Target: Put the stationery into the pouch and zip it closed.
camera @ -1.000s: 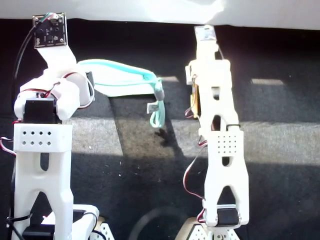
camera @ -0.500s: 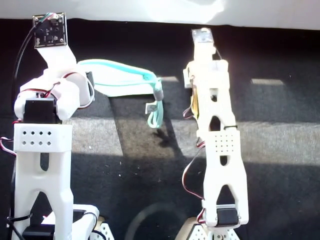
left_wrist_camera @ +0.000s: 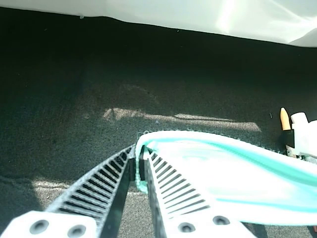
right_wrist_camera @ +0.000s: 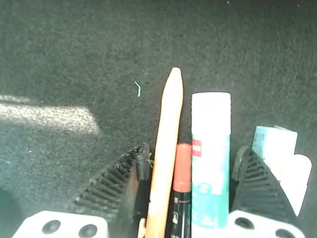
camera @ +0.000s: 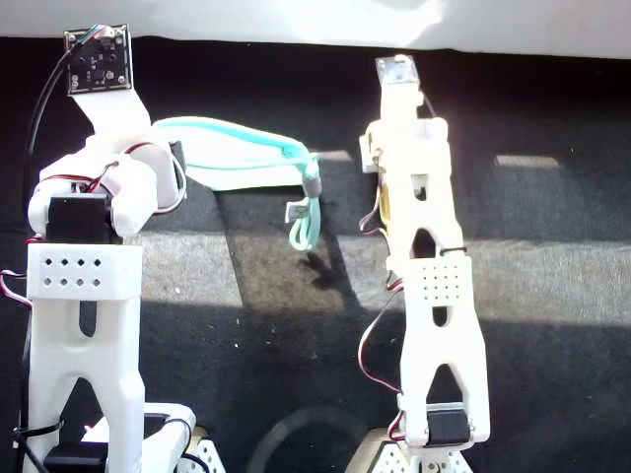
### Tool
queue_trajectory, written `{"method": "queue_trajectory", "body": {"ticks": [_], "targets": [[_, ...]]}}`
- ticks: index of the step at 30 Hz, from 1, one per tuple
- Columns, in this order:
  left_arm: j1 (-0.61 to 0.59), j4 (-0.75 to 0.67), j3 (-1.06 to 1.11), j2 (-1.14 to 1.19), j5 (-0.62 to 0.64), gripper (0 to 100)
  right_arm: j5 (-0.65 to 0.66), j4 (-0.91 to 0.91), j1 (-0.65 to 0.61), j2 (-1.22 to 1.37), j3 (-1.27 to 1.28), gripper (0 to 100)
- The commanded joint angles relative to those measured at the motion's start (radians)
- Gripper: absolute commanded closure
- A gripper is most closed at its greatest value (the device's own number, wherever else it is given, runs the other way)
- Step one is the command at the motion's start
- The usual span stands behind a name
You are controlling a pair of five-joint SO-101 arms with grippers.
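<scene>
The worktop (camera: pixel 552 325) is a dark, felt-like mat striped by sunlight, with a white sheet (camera: pixel 296 20) along its far edge. Task status: early. The left claw (left_wrist_camera: pixel 138 163) is clenched on one end of the teal pouch (left_wrist_camera: pixel 223 173), holding it above the mat, zip pull (camera: pixel 294 211) dangling. The right claw (right_wrist_camera: pixel 193 158), near the pouch's free end, grips the stationery: a cream pencil (right_wrist_camera: pixel 166 129), an orange marker (right_wrist_camera: pixel 182 168) and a glue stick (right_wrist_camera: pixel 210 144). Nothing appears loaded yet; insertion and zipping remain.

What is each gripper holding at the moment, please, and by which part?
The left gripper pinches the pouch by its corner edge. The right gripper clamps the stationery, a pencil, a pen and a glue stick side by side, around their bodies.
</scene>
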Motion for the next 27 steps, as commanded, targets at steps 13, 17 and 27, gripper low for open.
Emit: {"method": "queue_trajectory", "body": {"ticks": [13,17,27], "targets": [[-0.007,0.003,0.056,0.008,-0.005,99,0.083,-0.013,-0.016,0.028,-0.035,81.7],[-0.007,0.003,0.058,0.008,-0.005,99,0.081,-0.013,-0.007,0.019,-0.047,98.1],[-0.007,0.002,0.051,0.008,-0.005,99,0.083,0.162,-0.004,-0.091,-0.229,99.4]]}}
